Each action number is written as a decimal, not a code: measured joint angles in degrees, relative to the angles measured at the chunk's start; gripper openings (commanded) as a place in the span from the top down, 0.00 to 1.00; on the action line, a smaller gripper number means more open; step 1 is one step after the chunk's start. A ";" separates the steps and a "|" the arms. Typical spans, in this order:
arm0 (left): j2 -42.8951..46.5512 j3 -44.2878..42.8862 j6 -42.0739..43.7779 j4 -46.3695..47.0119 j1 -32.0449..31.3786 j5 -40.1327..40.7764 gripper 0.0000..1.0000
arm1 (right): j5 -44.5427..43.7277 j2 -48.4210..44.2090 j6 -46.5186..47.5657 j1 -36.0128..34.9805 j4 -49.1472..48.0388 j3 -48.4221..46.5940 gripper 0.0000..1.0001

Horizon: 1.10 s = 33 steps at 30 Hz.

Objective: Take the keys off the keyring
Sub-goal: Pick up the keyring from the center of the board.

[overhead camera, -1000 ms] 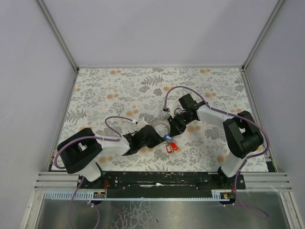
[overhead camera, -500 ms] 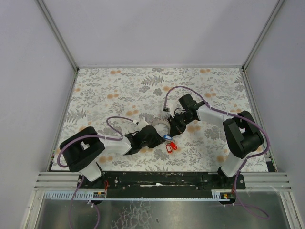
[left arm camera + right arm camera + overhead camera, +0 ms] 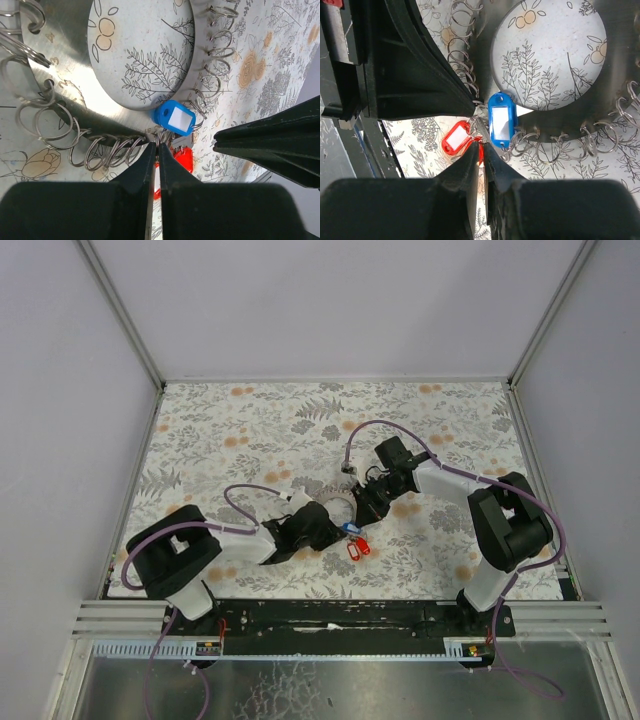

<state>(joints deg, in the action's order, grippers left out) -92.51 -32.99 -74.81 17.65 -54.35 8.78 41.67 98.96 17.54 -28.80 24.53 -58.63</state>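
Note:
The keyring (image 3: 335, 503) is a flat grey metal ring (image 3: 65, 75) edged with small wire loops, lying on the floral cloth mid-table. A blue key (image 3: 174, 119) and red keys (image 3: 184, 159) hang at its near edge. My left gripper (image 3: 157, 146) is shut, its tips pinching a thin wire loop at the ring's rim beside the blue key (image 3: 501, 120). My right gripper (image 3: 481, 145) faces it from the other side, jaws almost closed; two red keys lie beside. The two grippers (image 3: 345, 525) nearly touch.
The floral cloth (image 3: 250, 420) covers the table between the white side walls. A purple cable (image 3: 375, 425) arcs over the right arm, another (image 3: 245, 490) over the left arm. The black base rail (image 3: 340, 615) runs along the near edge.
My left gripper's jaws have closed fully at the ring's rim, and the left arm has shifted slightly right. The right arm and keyring stay put.

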 measured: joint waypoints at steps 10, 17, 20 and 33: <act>7.74 1.51 1.57 -0.04 1.49 -2.91 1.00 | 8.37 -4.17 0.44 2.32 0.48 0.00 0.74; 13.62 1.57 3.87 -0.61 4.09 -7.10 1.00 | 14.78 -9.88 1.20 3.06 0.59 0.00 0.67; 15.67 1.57 4.63 -1.75 5.09 -8.94 1.00 | 17.79 -11.98 3.87 3.50 2.84 -0.24 0.66; 22.23 1.20 5.14 -3.58 7.91 -11.43 1.00 | 24.04 -16.35 11.98 4.57 11.06 -2.64 0.62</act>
<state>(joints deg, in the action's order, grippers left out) -70.28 -31.79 -69.67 14.06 -46.44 -2.66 65.71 82.61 29.52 -24.23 35.59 -61.28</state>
